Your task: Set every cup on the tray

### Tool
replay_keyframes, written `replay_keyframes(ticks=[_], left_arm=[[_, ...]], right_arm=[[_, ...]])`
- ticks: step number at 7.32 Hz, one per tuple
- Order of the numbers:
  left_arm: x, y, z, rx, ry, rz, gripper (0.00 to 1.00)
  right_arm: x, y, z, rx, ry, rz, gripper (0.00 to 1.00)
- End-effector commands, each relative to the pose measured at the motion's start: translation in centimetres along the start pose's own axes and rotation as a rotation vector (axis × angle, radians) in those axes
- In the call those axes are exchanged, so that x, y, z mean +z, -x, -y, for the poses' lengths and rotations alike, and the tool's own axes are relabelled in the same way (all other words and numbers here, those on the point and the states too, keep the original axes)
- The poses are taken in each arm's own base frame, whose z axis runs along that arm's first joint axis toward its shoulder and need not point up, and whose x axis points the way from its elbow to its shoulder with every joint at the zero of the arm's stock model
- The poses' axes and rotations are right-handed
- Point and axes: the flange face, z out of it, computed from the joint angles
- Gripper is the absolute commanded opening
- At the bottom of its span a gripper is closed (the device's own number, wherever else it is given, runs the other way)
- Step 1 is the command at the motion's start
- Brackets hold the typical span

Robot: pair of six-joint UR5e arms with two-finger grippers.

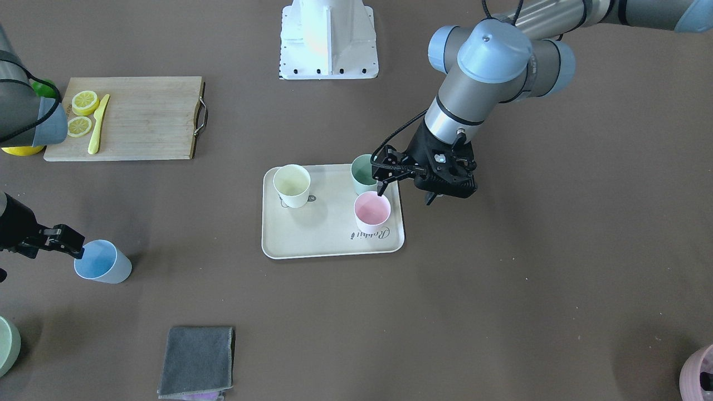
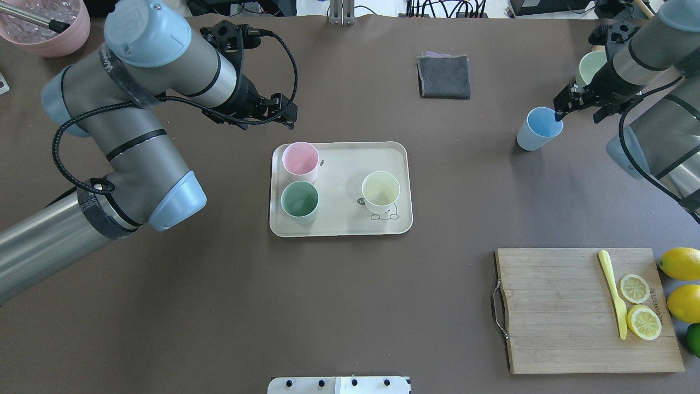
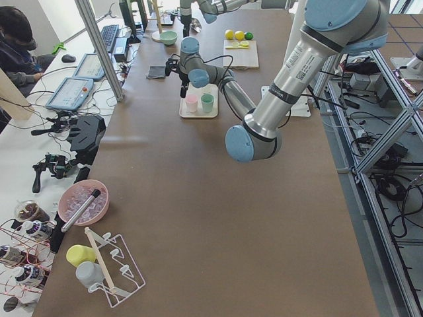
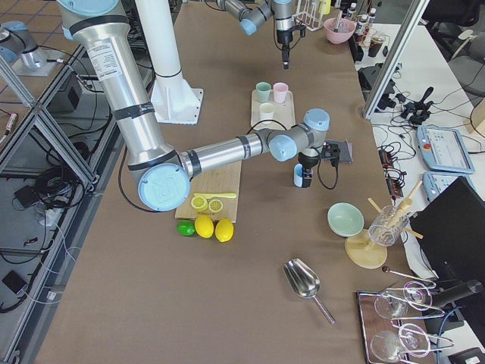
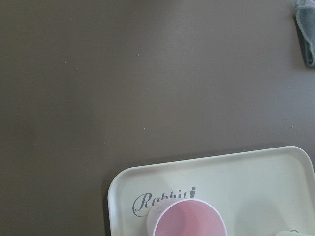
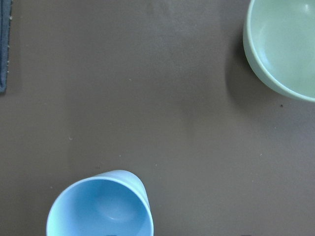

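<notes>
Blue cup [image 2: 538, 128] sat off tray [image 2: 344, 158], near green bowl. Right hand [image 2: 563, 106] nearer, at its rim, mostly open, any finger motion unreadable. Left hand [image 2: 289, 114] spread wide, empty.

Cutting board [image 2: 569, 328]: bamboo, with a metal handle on one short end, lying flat on the brown table [image 2: 350, 306].
Lemon slices [image 2: 634, 288]: two, side by side on the board's end away from the handle.
Knife [image 2: 615, 298]: yellow plastic, on the board just beside the slices, on their handle side.
Whole fruit: two lemons [image 2: 681, 264] and a lime [image 2: 693, 339] on the table, just off the board's slice end.
Cloth [image 2: 444, 75]: dark grey, folded, lying flat.
Green bowl [image 6: 285, 44]: pale, empty, upright.
Pink bowl [image 2: 49, 33]: holds clear pieces and a utensil.
Scoop [image 4: 303, 282]: metal, lying on the table.
</notes>
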Motion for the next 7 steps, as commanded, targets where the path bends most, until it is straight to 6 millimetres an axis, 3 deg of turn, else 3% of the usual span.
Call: replay_keyframes(ticks=[1,3,4,6,7], left_arm=[[-0.6,0.5,-0.3,0.006,-0.002,-0.003,0.98],[-0.7,0.8,-0.5,0.022,-0.002,-0.003,0.98],[-0.9,1.0,-0.7,0.026,-0.004,-0.004,0.98],[-0.9,1.0,-0.7,0.026,-0.005,-0.003,0.98],[-1.2,0.8,-0.8,0.029,-0.005,-0.009,0.98]], right_arm=[[1.8,0.2,-0.1,0.008,0.002,0.002,0.85],[3.2,2.6,-1.2,0.055,-0.011,0.011,0.57],[3.4,2.7,-1.4,0.052,-0.011,0.01,0.06],[3.0,2.6,-1.7,0.051,-0.014,0.014,0.0],[1.4,4.0,-1.5,0.072,-0.032,0.041,0.0]])
